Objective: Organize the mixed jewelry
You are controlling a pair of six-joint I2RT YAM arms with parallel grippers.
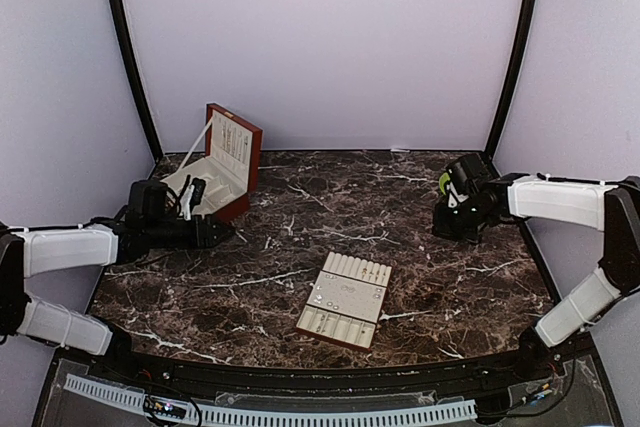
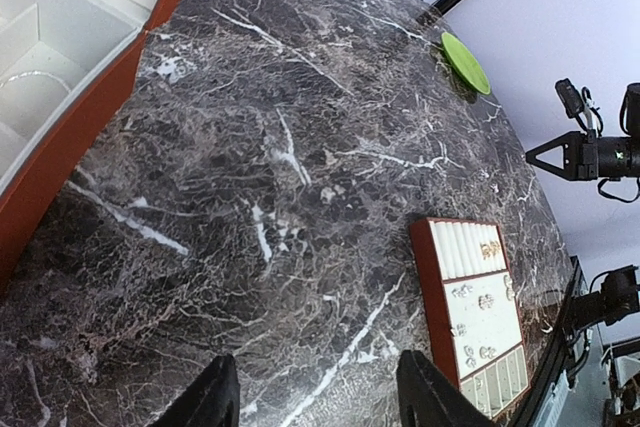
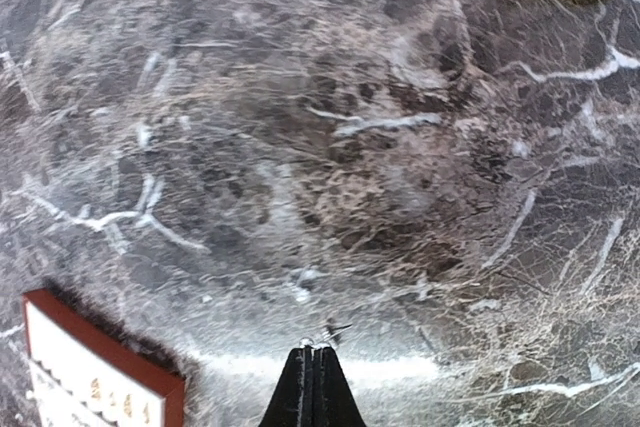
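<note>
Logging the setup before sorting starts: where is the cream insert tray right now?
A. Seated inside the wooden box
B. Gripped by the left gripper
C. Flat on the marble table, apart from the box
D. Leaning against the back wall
C: the cream insert tray lies flat on the marble table between the two arms, well clear of the open wooden box at the back left.
</note>
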